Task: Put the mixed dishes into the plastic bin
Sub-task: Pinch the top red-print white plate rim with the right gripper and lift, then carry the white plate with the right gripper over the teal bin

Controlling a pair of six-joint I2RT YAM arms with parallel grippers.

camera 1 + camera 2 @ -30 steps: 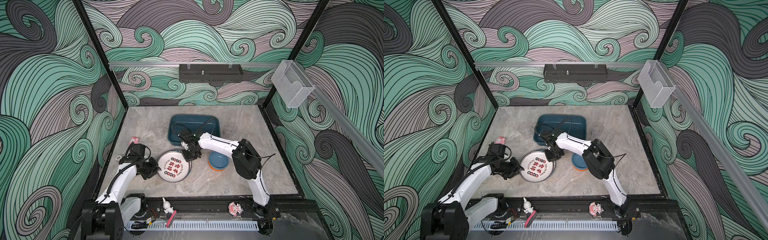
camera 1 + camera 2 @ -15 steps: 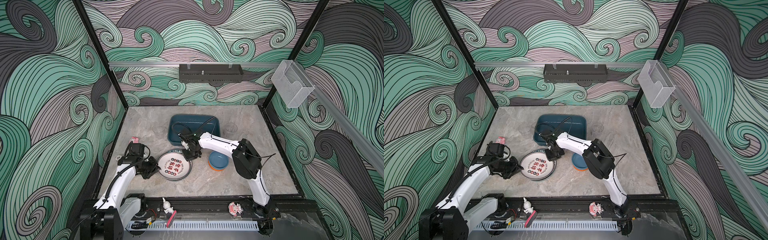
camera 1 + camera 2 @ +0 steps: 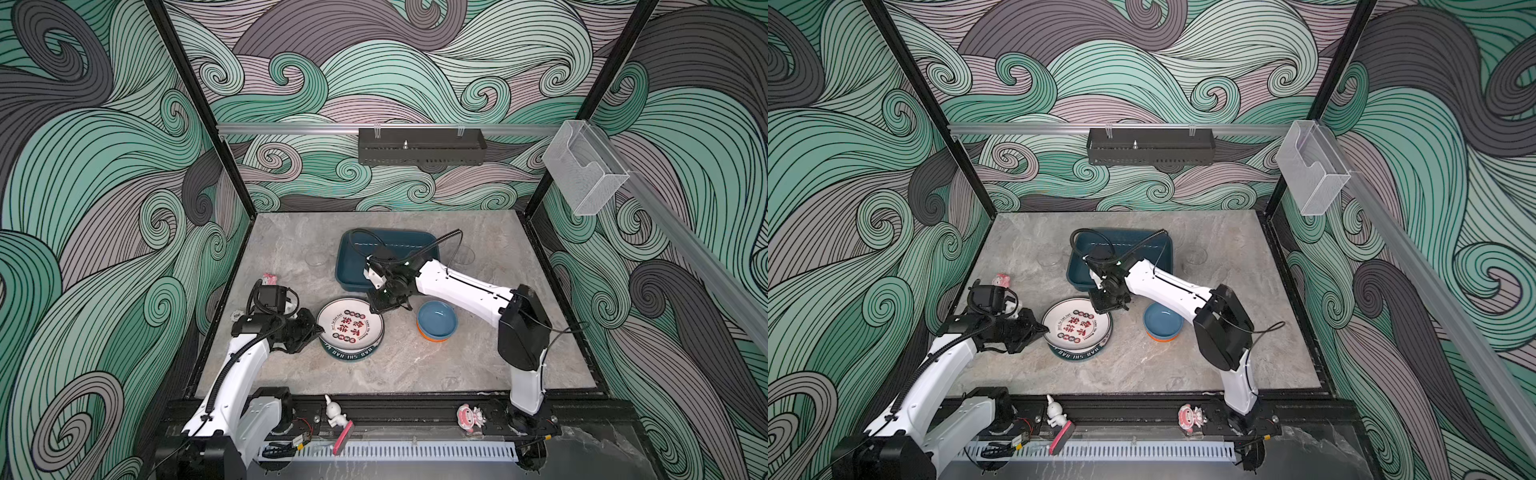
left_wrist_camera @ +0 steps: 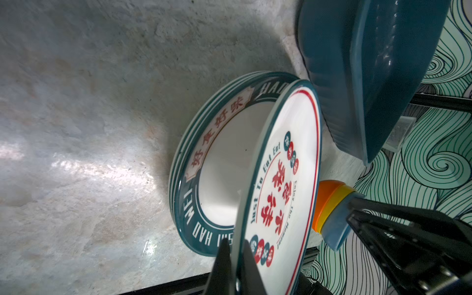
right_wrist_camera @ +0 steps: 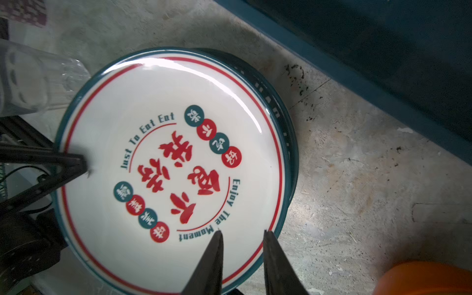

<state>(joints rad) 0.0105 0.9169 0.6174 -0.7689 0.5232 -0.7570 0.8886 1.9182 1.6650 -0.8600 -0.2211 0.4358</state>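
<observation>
A white plate (image 3: 350, 328) (image 4: 283, 184) printed with red characters tilts on top of a teal lettered-rim plate (image 3: 349, 353) (image 4: 219, 163). My left gripper (image 3: 320, 330) (image 4: 236, 258) is shut on the top plate's left rim, one finger on each face. Over that plate's (image 5: 173, 166) far right rim hangs my right gripper (image 3: 384, 301) (image 5: 241, 232), jaws a little apart and holding nothing. The teal plastic bin (image 3: 386, 259) (image 5: 383, 51) lies just behind the plates. A blue bowl (image 3: 437, 320) sits nested on orange and yellow bowls (image 4: 329, 212) to the right.
Clear glass tumblers stand left (image 3: 316, 257) and right (image 3: 463, 253) of the bin; one tumbler (image 5: 33, 81) shows beside the plate. A pink figurine (image 3: 270, 277) stands behind my left arm. More figurines (image 3: 334, 411) sit on the front rail.
My left gripper has closed on the top plate's rim. My right gripper's jaws have parted at the plate's far edge.
</observation>
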